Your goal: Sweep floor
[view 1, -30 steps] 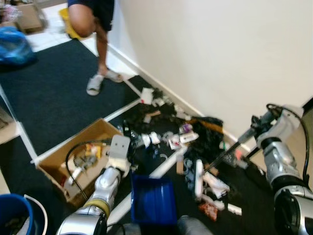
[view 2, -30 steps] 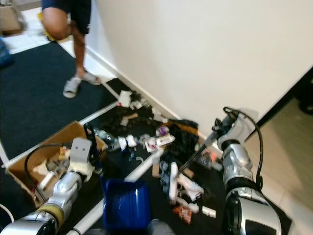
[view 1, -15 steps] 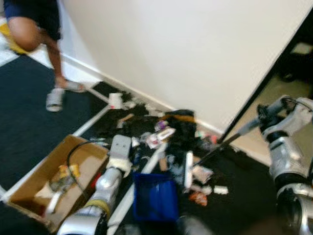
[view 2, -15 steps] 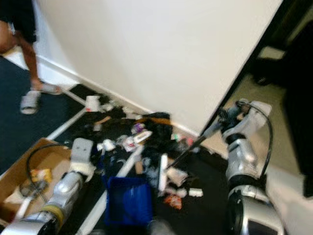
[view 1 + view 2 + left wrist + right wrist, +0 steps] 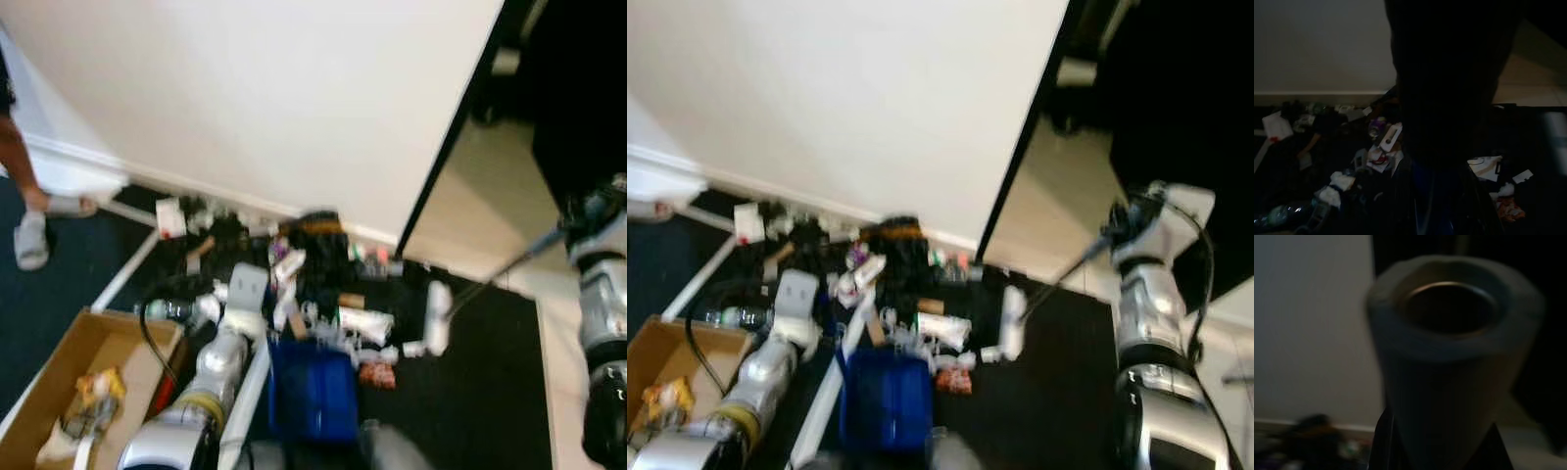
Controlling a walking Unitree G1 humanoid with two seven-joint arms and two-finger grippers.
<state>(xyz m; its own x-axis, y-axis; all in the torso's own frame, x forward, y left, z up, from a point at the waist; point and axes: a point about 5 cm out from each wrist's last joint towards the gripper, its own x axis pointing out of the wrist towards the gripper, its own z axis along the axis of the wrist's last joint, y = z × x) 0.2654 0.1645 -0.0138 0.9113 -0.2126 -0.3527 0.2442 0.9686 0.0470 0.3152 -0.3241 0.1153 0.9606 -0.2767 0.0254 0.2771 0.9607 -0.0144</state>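
Broom (image 5: 436, 315): white head lay on dark floor (image 5: 490, 392) at right edge of litter; thin dark handle ran up and right to right claw (image 5: 588, 211). Right wrist view showed handle's hollow end (image 5: 1449, 308) close to the lens, so claw was prob. clamped on handle; dark fingers visible on both sides of it, state cannot be told for sure. Held low and slanted, likely so head could drag debris toward dustpan.

Dustpan (image 5: 312, 392): blue, flat on floor just in front of robot, mouth toward litter. Left arm (image 5: 220, 362) reached down beside it; left claw (image 5: 1444, 122) was a dark mass in left wrist view, apart or together cannot be told. Prob. steadying pan to receive sweepings. Contents: blurred, cannot tell.

Litter (image 5: 294, 274): wrappers, white scraps, small pkgs, a dark heap, spread along base of wall (image 5: 245, 88), some touching pan's front edge. Task judged early/mid: most debris not yet in pan.

Box (image 5: 69, 392): cardboard, open, on floor to robot's left, well apart from broom. Held yellow-wrapped item and white strip; rest unclear.

White strip (image 5: 250, 392): lay on floor betw. box and pan.

Person: leg and sandalled foot (image 5: 29, 240) at far left, near wall. Views blurred.
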